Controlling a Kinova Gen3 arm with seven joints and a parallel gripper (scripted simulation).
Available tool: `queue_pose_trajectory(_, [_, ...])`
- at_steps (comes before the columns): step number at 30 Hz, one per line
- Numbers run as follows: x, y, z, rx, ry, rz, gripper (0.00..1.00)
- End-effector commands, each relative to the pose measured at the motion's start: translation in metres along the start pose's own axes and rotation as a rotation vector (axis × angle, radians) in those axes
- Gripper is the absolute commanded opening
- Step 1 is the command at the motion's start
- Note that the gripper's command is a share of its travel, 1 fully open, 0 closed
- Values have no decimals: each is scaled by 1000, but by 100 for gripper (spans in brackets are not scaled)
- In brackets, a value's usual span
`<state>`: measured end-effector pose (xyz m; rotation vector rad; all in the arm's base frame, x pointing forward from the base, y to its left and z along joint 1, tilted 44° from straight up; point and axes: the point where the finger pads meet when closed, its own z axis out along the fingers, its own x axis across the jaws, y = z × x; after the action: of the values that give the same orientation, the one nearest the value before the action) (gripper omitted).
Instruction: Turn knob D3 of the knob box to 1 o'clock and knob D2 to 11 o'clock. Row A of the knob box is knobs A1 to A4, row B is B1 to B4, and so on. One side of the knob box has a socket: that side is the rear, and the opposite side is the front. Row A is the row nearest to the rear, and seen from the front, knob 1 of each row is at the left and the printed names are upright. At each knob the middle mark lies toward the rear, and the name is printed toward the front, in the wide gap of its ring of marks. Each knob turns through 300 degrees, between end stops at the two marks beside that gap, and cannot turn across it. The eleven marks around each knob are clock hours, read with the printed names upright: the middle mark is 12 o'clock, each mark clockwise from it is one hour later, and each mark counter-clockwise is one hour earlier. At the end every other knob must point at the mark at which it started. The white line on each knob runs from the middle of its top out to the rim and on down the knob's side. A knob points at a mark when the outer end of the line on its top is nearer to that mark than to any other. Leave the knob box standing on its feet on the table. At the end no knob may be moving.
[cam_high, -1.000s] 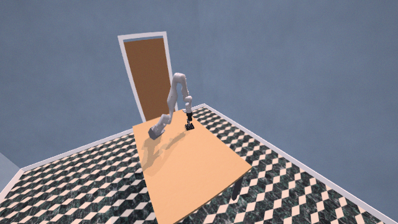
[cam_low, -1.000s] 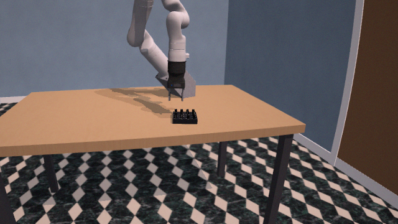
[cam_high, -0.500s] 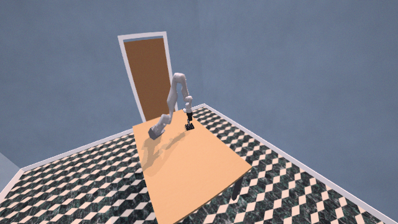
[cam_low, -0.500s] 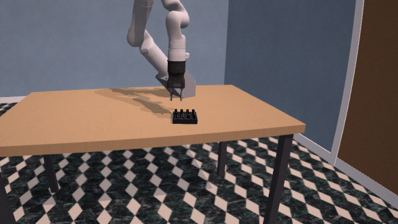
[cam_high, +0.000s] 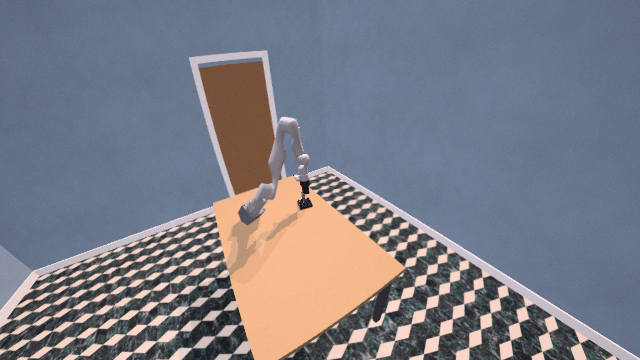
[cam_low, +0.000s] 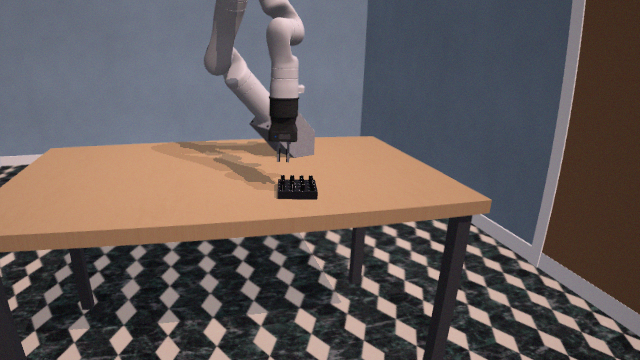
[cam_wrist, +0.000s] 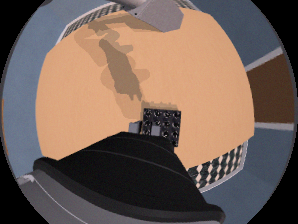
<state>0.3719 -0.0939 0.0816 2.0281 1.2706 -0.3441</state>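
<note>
The gripper (cam_high: 303, 198) (cam_low: 283, 161) (cam_wrist: 146, 126) points down above the box (cam_high: 305, 204) (cam_low: 297, 190) (cam_wrist: 162, 123), its fingers partly open with nothing between them. The box sits on the table (cam_high: 310, 260) (cam_low: 150, 190) (cam_wrist: 200, 80); its knob lines are too small to read.

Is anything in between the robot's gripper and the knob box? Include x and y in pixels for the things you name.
No, just open air: in the exterior view, the gripper (cam_high: 303, 199) (cam_low: 283, 161) (cam_wrist: 146, 126) hangs above the knob box (cam_high: 305, 204) (cam_low: 297, 193) (cam_wrist: 172, 112).
</note>
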Motion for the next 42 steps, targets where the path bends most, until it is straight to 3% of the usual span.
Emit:
queue_pose_trajectory(1, [0,0,0,-1,1,0,46])
queue_pose_trajectory(30, [0,0,2,0,1,0,46])
queue_pose_trajectory(42, [0,0,14,0,1,-1,46])
